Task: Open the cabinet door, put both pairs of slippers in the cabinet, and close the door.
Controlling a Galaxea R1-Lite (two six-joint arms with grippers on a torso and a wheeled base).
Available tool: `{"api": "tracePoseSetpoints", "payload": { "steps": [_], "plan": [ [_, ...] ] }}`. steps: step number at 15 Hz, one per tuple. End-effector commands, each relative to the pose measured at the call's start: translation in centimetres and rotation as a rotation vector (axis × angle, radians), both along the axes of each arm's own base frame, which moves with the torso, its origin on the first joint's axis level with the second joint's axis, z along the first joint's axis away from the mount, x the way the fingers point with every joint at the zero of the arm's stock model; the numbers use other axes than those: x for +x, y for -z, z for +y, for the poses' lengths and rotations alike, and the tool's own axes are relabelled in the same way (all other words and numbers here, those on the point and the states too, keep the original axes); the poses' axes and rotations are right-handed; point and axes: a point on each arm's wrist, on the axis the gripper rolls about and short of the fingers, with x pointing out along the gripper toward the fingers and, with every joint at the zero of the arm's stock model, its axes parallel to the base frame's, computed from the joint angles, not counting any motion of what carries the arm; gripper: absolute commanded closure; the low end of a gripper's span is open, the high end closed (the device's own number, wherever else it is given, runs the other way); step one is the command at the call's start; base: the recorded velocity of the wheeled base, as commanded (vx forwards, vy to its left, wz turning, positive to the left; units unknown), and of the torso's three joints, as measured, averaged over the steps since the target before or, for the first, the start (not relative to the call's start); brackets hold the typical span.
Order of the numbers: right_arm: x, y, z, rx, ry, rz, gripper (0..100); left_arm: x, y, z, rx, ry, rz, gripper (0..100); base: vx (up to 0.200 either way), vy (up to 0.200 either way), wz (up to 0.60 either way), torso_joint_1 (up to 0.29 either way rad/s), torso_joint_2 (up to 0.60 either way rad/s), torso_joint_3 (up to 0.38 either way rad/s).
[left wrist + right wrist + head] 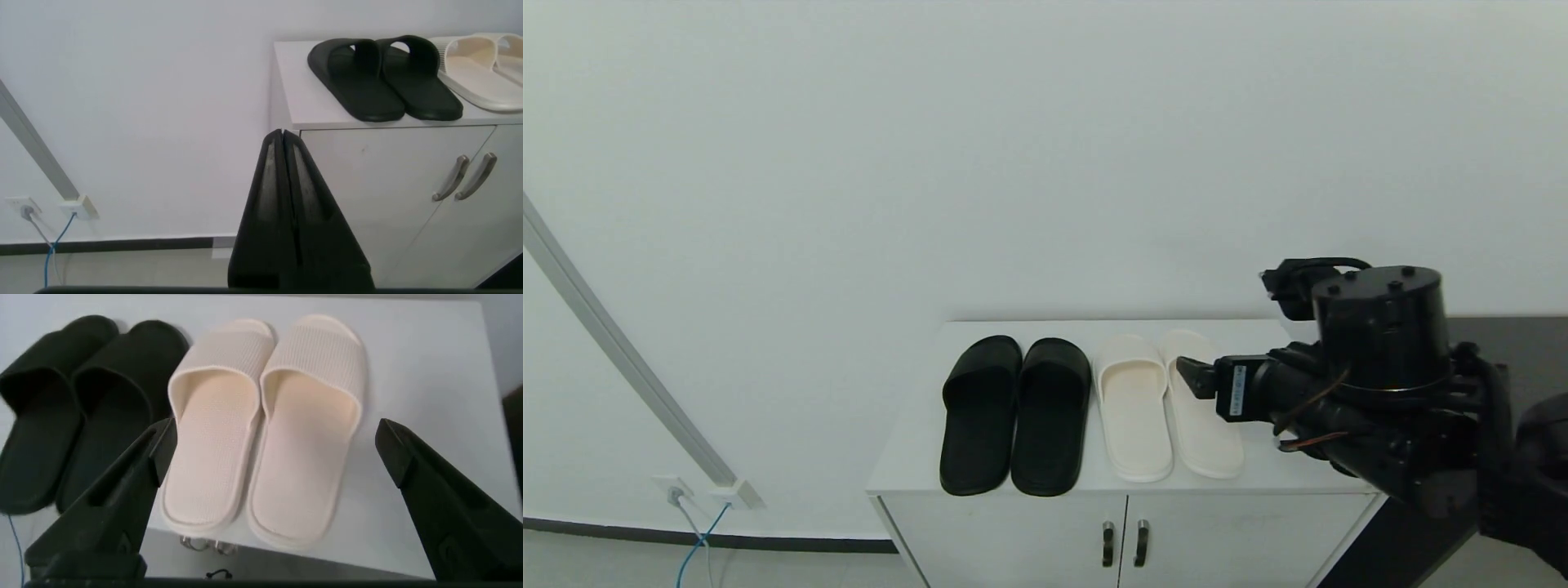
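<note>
Slippers are laid in two pairs on the cabinet (907, 457) top, side by side in one row. The black pair (1015, 416) is placed on the left and the white pair (1168, 404) on the right, the inner black and inner white slippers just beside each other. Every slipper is set with its long axis running near to far: toes and straps are turned to the far wall, heels to the near edge. The black heels are brought right up to that edge, and the white heels are kept a little back from it. The white pair is fanned slightly, heels drifting right.

Both doors are seen closed, with their handles (1123, 543) paired at the middle seam below the gap between the two pairs.

The right gripper (274, 445) is held above the cabinet top at the right side, spread wide with nothing gripped. It is aimed left, and the white pair is framed between its fingers (131, 490) in the wrist view; nothing is touched.

The left gripper (283, 137) is held low, left of the cabinet and well apart from the slippers, its fingers pressed together with nothing between them.
</note>
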Motion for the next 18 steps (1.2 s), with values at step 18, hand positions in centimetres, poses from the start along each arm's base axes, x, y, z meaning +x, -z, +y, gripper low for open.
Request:
{"api": "tracePoseSetpoints", "payload": {
  "steps": [18],
  "plan": [
    [11.1,10.8,6.9,-0.131,0.192,-0.071,0,0.0,0.0,0.0,0.000,0.001,0.001,100,0.000,0.000,0.00,0.000,0.00,0.000]
  ]
}}
